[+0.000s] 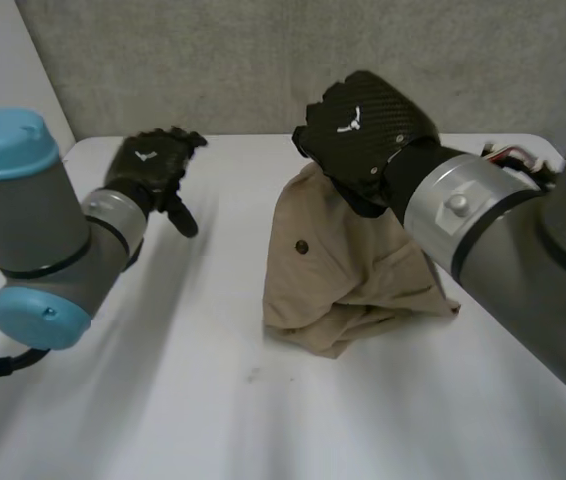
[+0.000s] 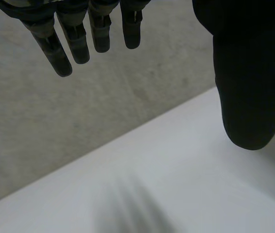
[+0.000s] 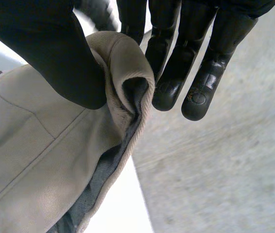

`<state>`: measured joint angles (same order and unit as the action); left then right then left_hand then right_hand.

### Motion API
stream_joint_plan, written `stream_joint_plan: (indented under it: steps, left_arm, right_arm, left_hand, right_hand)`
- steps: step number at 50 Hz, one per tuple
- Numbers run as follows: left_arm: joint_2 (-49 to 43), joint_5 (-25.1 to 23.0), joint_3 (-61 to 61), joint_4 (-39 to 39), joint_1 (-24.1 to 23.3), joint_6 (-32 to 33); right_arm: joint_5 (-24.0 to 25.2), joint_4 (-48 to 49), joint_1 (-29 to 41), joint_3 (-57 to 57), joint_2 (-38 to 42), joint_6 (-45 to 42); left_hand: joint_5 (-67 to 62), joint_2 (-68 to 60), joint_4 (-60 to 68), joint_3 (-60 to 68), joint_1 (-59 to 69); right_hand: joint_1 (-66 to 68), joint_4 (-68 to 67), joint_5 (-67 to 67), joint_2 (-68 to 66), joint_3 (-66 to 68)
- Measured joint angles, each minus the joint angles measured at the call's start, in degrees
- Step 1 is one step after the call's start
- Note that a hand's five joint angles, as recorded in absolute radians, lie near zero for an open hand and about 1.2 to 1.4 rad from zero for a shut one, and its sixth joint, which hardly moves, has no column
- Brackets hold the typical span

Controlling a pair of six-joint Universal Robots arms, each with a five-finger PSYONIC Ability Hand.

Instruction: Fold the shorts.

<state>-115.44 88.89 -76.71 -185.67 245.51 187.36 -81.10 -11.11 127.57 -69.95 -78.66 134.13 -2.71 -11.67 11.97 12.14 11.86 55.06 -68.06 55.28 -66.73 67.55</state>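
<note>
Now right robot hand [image 1: 363, 130] pinches shorts [image 1: 348, 270] on white table [image 1: 163, 380], left robot hand [image 1: 148, 165] splayed.

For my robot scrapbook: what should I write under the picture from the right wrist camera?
The right hand pinches a rolled edge of the tan shorts against its thumb.

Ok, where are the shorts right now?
Head view: the shorts hang right of centre, their top pinched by the right hand, their bottom on the table.
</note>
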Motion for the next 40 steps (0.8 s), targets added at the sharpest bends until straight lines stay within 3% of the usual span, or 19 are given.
stream_joint_plan:
  steps: [7,10,11,17,22,25,26,28,29,31,36,40]
  left_arm:
    - [-7.13,-7.96,2.06,-0.13,-1.18,-0.15]
    - [-7.52,-8.35,2.22,-0.11,-1.28,-0.16]
    - [-11.01,-11.31,4.35,0.0,-2.46,-0.22]
    - [-15.76,-15.9,8.4,0.26,-5.35,-0.29]
    - [-18.14,-22.76,10.0,0.5,-7.29,-0.46]
    - [-18.7,-25.79,10.4,0.5,-7.71,-0.58]
    - [-18.82,-26.4,10.62,0.39,-7.72,-0.68]
    - [-18.7,-25.33,10.95,0.03,-7.59,-0.74]
    - [-18.6,-24.36,11.07,-0.19,-7.5,-0.75]
    - [-17.8,-19.56,11.06,-1.19,-7.16,-0.6]
    - [-12.92,-7.31,8.68,-3.85,-6.49,0.53]
    - [-6.49,-2.5,5.04,-5.43,-6.06,2.61]
  right_arm:
    - [0.66,-0.22,0.13,-0.79,-4.96,-1.81]
    - [0.78,-0.26,0.13,-0.89,-5.34,-1.76]
    - [1.64,-0.36,0.12,-2.04,-7.3,-1.37]
    - [2.82,-0.33,-0.15,-4.98,-10.66,-0.89]
    - [3.0,-0.29,-0.5,-6.4,-12.08,-0.71]
    - [2.93,-0.24,-0.82,-6.98,-12.46,-0.5]
    - [2.79,-0.19,-1.15,-7.15,-12.48,-0.35]
    - [2.59,-0.12,-1.65,-7.27,-12.44,-0.25]
    - [2.43,-0.09,-2.01,-7.32,-12.39,-0.21]
    - [1.74,-0.09,-3.4,-7.44,-12.13,-0.15]
    - [-0.93,-0.03,-7.91,-7.67,-11.04,-0.05]
    - [-3.17,0.05,-10.64,-7.86,-9.78,0.18]
  left_hand:
    - [0.0,0.0,0.0,0.0,0.0]
    - [0.0,0.0,0.0,0.0,0.0]
    - [0.0,0.0,0.0,0.0,0.0]
    - [0.0,0.0,0.0,0.0,0.0]
    - [-0.02,-0.09,0.02,0.02,0.06]
    - [-8.46,-9.2,9.07,8.72,10.69]
    - [-27.59,-30.03,28.72,29.28,32.0]
    - [-32.27,-35.0,33.65,32.95,37.08]
    - [-43.83,-46.89,45.84,45.06,48.42]
    - [-51.55,-55.12,55.24,54.52,52.18]
    - [-51.63,-56.16,56.15,55.67,52.18]
    - [-51.63,-56.16,56.15,55.67,52.18]
  right_hand:
    - [0.0,0.0,0.0,0.0,0.0]
    - [0.0,0.0,0.0,0.0,0.0]
    - [0.0,0.0,0.0,0.0,0.0]
    - [0.0,0.0,0.0,0.0,0.0]
    - [0.0,-0.01,0.0,0.0,0.0]
    - [0.0,-0.01,0.0,0.0,0.0]
    - [0.0,-0.01,0.0,0.0,0.0]
    - [0.0,-0.01,0.0,0.0,0.0]
    - [0.0,-0.01,0.0,0.0,0.0]
    - [0.0,-0.01,0.0,0.0,0.0]
    - [0.0,-0.01,0.0,0.0,0.0]
    - [0.0,-0.01,0.0,0.0,0.0]
